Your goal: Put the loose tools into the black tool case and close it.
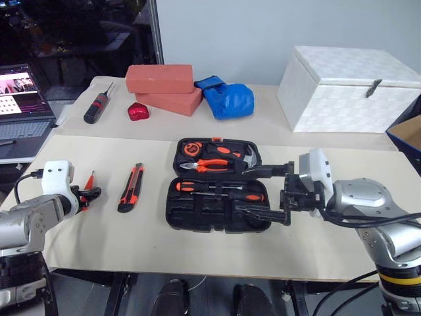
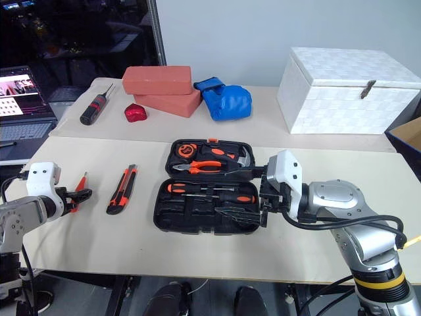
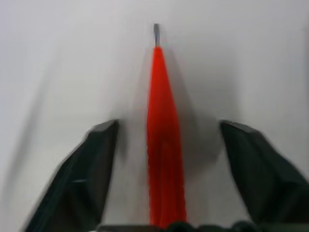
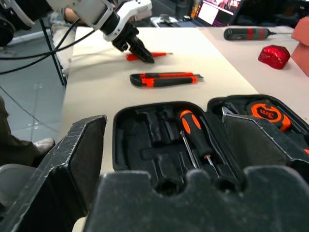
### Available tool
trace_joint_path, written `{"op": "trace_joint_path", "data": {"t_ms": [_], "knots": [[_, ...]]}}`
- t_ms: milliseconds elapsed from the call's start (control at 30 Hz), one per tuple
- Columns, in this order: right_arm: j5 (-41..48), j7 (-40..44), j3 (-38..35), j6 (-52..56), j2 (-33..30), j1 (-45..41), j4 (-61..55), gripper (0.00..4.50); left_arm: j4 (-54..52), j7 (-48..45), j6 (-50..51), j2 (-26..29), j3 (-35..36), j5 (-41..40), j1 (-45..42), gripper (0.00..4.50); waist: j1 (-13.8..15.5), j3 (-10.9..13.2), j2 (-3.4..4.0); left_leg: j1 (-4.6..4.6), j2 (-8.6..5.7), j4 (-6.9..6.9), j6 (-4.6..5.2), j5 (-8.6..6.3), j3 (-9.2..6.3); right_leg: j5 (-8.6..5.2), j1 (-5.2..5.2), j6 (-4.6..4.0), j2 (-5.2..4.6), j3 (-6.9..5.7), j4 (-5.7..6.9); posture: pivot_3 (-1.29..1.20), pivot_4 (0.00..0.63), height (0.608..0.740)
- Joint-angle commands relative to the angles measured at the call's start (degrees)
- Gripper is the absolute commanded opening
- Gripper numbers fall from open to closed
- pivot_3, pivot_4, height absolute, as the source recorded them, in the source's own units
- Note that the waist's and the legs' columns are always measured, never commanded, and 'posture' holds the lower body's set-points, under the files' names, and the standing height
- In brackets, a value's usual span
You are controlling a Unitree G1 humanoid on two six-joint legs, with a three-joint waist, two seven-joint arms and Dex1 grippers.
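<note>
The black tool case [image 1: 197,214] lies open at the table's middle, with pliers, a hammer and a tape measure in its far half and orange-and-black screwdrivers [image 1: 220,189] in its near half. My right gripper [image 1: 242,191] hovers open over the case's right end with nothing between its fingers. At the left, a slim orange screwdriver [image 3: 161,121] lies on the table between the fingers of my left gripper [image 1: 89,194], with a gap on each side. The orange-and-black utility knife [image 1: 131,187] lies between that screwdriver and the case.
At the back stand a white textured box [image 1: 345,89], two red bricks [image 1: 161,79], a blue glove [image 1: 227,99], a small shiny red object [image 1: 137,111] and a black-and-red screwdriver [image 1: 97,107]. A laptop [image 1: 23,105] sits far left and a cardboard box [image 1: 408,131] at the right edge.
</note>
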Motion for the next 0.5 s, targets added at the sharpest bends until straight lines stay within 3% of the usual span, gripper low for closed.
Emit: {"op": "trace_joint_path", "data": {"t_ms": [33,133,300,400,500], "knots": [[0.78,-1.49,-3.16,-1.42,-0.41,1.23,-3.21,4.5,-0.4,-3.32,-1.13,0.18,0.91,-0.63,1.02,1.74,0.01,0.0,0.0,0.0,0.0,-0.01,0.0,0.0,-0.01,0.0,0.0,0.0,0.0,0.0,0.0,0.0,0.15,0.74],[-0.08,-2.12,-3.89,-3.21,-0.04,3.7,-4.44,4.5,-8.06,-10.57,-7.52,0.8,3.02,-3.01,5.59,0.69,0.01,0.01,-0.01,-0.01,0.0,-0.02,-0.01,-0.01,0.01,-0.06,-0.01,-0.09,-0.04,0.0,-0.05,0.0,0.15,0.74],[1.02,-2.62,-7.69,-6.0,0.03,8.91,-6.79,4.5,-16.9,-27.61,-11.1,6.44,3.38,-11.55,6.28,0.69,0.42,0.14,-0.31,-0.4,0.05,-0.04,-0.11,0.0,-0.09,-0.2,-0.5,-0.35,-0.11,-0.19,-0.11,0.0,0.15,0.74],[2.91,0.18,-15.75,-6.21,-2.88,16.56,-10.02,4.5,-20.66,-42.49,-16.72,11.26,-13.84,-8.73,-1.7,0.69,1.23,0.15,-0.29,-0.43,-0.06,-0.03,-0.12,0.01,0.01,-0.18,-0.52,-0.35,-0.17,-0.17,-0.09,0.0,0.15,0.74],[4.63,2.23,-22.16,-5.84,-5.1,22.7,-12.1,4.5,-18.46,-48.27,-20.05,9.83,-26.31,-3.91,-10.87,0.69,2.18,0.11,-0.15,-0.43,-0.19,-0.01,-0.12,0.01,0.27,-0.25,-0.36,-0.22,-0.2,-0.23,-0.27,0.0,0.15,0.74]]}}
